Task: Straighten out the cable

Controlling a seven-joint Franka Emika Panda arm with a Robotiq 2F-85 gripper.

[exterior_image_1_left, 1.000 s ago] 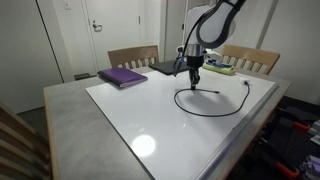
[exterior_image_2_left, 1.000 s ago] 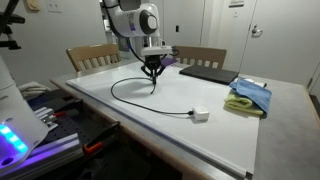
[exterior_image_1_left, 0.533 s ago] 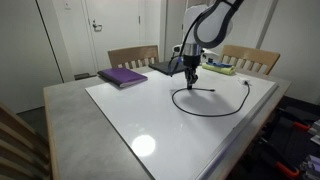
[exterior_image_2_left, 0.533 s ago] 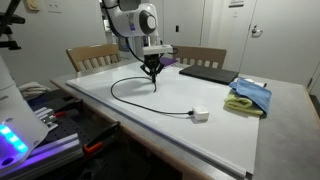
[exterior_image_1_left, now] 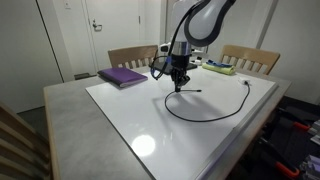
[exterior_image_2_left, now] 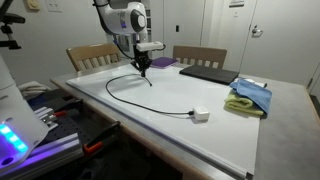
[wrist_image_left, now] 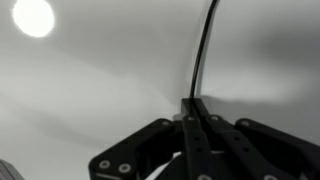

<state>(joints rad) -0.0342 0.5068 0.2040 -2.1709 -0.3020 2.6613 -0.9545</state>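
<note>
Claw (exterior_image_1_left: 178, 85) closed tight, gripping cable (exterior_image_1_left: 200, 119) end. Rest of cable lying on worktop (exterior_image_1_left: 120, 112), looping nearward then rightward from claw in an exterior view; pulling leftward likely straightening it.

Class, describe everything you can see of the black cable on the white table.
The cable is thin, black and flexible-looking, lying in an open curve on the white table. One end carries a small white plug resting on the table. Near its other end the end effector pinches it; the wrist view shows it running out from between the shut jaws. It is not yet straight.
</note>
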